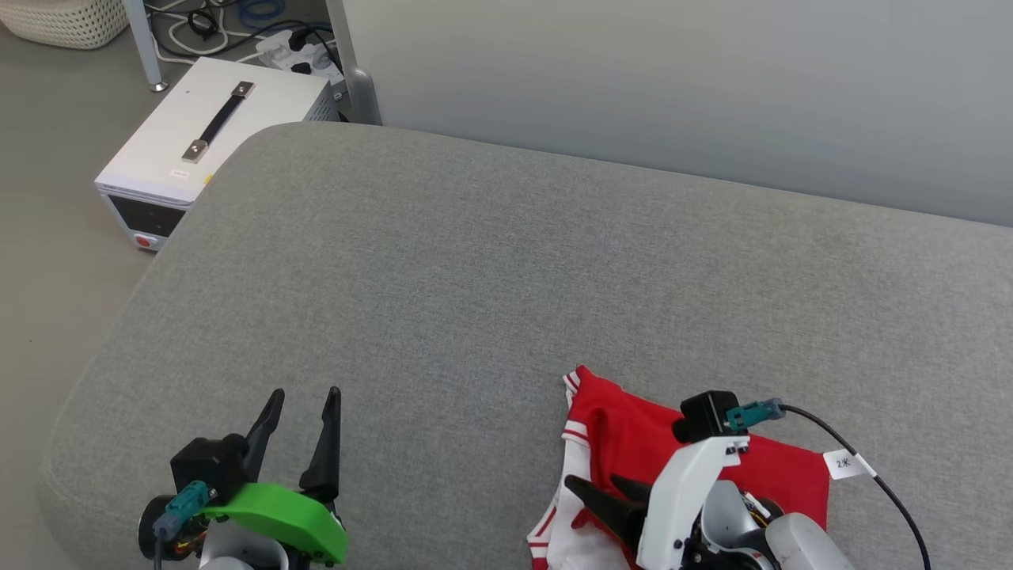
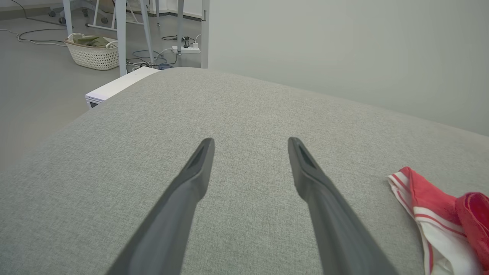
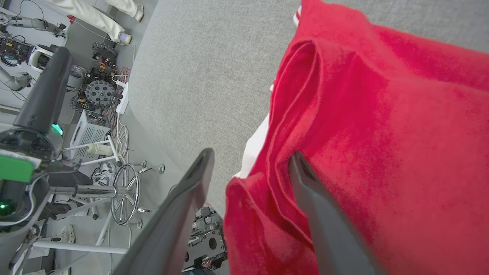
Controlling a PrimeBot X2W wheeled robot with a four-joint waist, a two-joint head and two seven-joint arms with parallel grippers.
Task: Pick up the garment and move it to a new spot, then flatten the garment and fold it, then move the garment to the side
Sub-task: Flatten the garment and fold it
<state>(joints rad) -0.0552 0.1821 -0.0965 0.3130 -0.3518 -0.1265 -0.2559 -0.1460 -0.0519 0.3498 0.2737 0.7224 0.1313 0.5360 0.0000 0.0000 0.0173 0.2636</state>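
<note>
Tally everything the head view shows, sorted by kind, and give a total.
grippers: 2, the left gripper and the right gripper
garment: 1
white equipment box: 1
woven basket: 1
power strip: 1
grey cushion: 1
Total: 7

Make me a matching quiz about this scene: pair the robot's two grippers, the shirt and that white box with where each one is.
Things:
1. left gripper
2. right gripper
3. red T-shirt
4. white box with a black handle

Places or states:
A. on the floor beyond the grey cushion, at its far left corner
B. lying folded on the cushion's near right part
C. open, above bare cushion
D. open, at the red fabric

Pairs: 1-C, 2-D, 3-B, 4-A.
</note>
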